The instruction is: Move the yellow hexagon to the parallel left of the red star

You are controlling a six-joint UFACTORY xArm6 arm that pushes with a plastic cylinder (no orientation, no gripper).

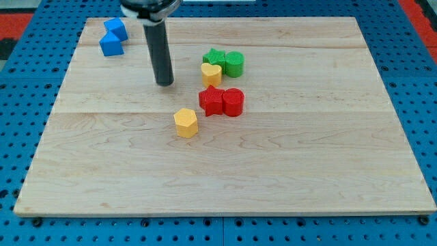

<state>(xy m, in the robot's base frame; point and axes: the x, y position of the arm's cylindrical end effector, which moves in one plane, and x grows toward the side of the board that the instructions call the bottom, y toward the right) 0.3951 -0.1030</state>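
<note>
The yellow hexagon [185, 123] lies near the board's middle, below and left of the red star [211, 100]. A red cylinder [233, 102] touches the star's right side. My tip [164, 83] rests on the board above and left of the yellow hexagon, apart from it, and left of the red star. The dark rod rises from the tip to the view's top.
A yellow heart-like block [211, 74] sits above the red star, touching a green star [214, 59] and a green cylinder [234, 63]. Two blue blocks [113, 37] lie at the board's top left corner. The wooden board [307, 171] sits on a blue pegboard.
</note>
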